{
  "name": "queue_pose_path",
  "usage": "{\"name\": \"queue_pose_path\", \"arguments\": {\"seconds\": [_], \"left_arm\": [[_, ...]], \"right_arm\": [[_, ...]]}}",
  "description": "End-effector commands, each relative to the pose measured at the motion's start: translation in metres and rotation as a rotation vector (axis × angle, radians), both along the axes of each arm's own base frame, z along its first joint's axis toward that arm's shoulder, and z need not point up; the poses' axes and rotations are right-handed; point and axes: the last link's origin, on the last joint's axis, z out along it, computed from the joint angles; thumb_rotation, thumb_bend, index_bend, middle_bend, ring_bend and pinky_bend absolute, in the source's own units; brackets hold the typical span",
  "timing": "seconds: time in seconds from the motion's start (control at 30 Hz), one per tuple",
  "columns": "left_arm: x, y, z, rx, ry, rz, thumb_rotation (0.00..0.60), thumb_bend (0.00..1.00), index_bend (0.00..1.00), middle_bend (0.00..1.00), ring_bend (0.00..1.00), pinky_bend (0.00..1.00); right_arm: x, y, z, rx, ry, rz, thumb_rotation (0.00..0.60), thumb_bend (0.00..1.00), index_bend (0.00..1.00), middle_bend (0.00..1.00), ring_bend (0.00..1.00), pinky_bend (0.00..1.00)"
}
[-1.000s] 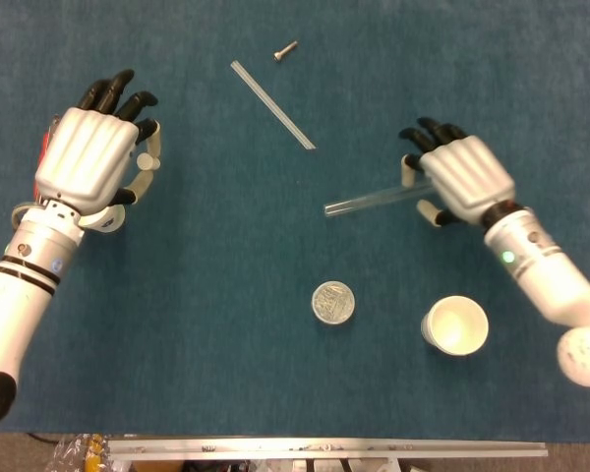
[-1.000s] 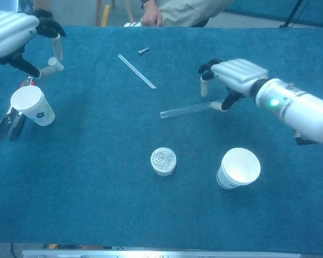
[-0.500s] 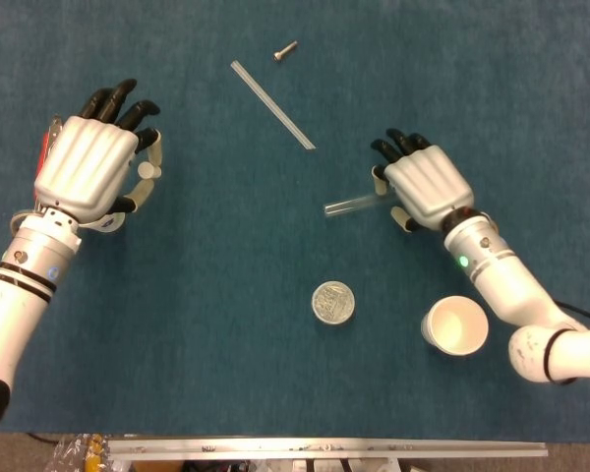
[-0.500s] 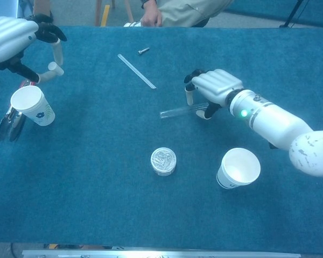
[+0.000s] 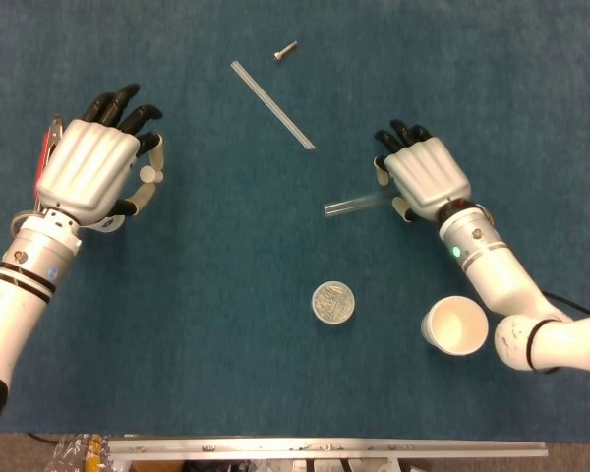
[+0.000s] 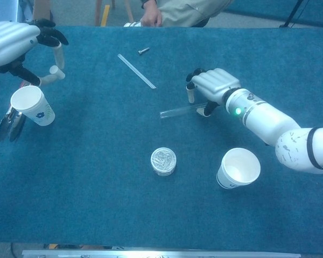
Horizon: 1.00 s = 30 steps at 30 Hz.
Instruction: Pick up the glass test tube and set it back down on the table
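Fingers (image 6: 191, 94) of right hand (image 5: 428, 177) curl around glass test tube (image 5: 346, 206) end, grip unclear.

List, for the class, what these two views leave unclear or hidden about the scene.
- Whether the right hand grips the glass test tube: its back covers the tube's far end in both views.
- The tool by the left paper cup: the cup hides part of it in the chest view, and the left hand covers it in the head view.
- The small tin: contents too small to identify.
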Motion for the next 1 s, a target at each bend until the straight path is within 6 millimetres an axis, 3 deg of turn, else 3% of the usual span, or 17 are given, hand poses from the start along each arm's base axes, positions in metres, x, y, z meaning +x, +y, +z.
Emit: {"name": "queue_pose_path", "arguments": {"seconds": [0.03,0.67,1.0], "left_arm": [[-0.001,0.001,0.000,-0.001,-0.003,0.003,0.600,0.32,0.52,0.19,0.00,0.06],[-0.007,0.003,-0.004,-0.013,-0.012,0.013,0.600,0.32,0.52,0.18,0.00,0.06],[-0.008,0.003,-0.001,-0.004,-0.026,0.017,0.600,0.32,0.52,0.18,0.00,0.06]], "right_arm": [[-0.001,0.000,-0.002,0.001,0.000,-0.002,0.600,0.28,0.47,0.15,0.00,0.16],[0.002,-0.001,-0.013,0.008,0.001,-0.005,0.600,0.28,0.50,0.15,0.00,0.16],[0.004,-0.003,-0.010,-0.009,-0.040,-0.031,0.600,0.28,0.59,0.17,0.01,0.16]]}}
